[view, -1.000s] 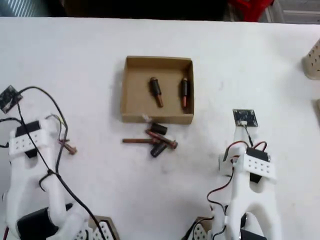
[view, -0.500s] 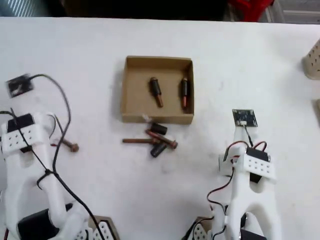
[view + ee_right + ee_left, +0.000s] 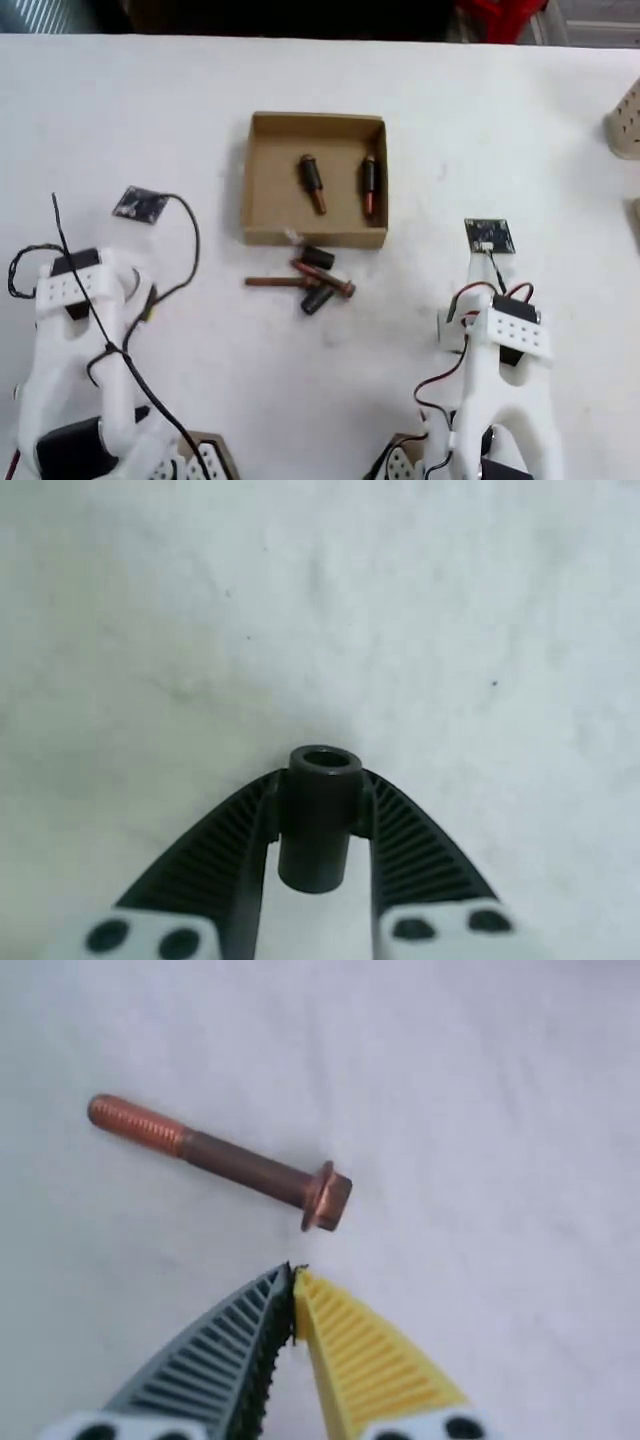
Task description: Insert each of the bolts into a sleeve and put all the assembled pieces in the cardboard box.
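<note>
Cardboard box point(image 3: 262, 180), brown: held two assembled bolt-and-sleeve pieces point(image 3: 312, 180); three pairs seemingly left. Your right pincer point(image 3: 320, 778) clamped a black cylindrical sleeve point(image 3: 318, 825); your left pincer point(image 3: 293, 1275), tips together, sat beside a copper flanged bolt point(image 3: 225, 1160).

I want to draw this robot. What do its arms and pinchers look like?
Both arms are white plastic. The left arm trails a looping black cable ending at a small dark circuit board. The right arm has thin red and black wires and its own board. The left gripper has one grey and one yellow ribbed, wedge-shaped finger; the right gripper has black ribbed ones.
</note>
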Controlling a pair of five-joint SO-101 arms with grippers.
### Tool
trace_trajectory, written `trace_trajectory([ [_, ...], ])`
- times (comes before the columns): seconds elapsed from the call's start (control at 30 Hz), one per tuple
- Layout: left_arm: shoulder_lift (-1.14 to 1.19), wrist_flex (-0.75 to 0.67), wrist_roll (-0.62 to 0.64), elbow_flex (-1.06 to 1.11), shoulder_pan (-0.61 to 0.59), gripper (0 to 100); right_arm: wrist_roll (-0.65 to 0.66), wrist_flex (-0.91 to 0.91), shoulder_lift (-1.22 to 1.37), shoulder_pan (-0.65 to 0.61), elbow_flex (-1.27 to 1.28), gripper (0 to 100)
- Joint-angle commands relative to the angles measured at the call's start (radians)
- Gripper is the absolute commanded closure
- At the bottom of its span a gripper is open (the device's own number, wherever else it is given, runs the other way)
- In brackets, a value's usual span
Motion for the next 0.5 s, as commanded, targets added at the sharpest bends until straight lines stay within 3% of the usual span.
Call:
trace_trajectory([
  [0.0, 0.079, -0.054, 0.011, -0.043, 0.018, 98, 0.011, -0.01, -0.031, -0.007, -0.003, 98.1],
  [0.3, 0.435, -0.051, 0.011, -0.272, 0.042, 98, 0.011, -0.012, -0.031, -0.007, -0.003, 98.1],
  [0.47, 0.512, -0.003, 0.021, -0.427, 0.085, 98, 0.011, -0.012, -0.031, -0.007, -0.003, 98.1],
])
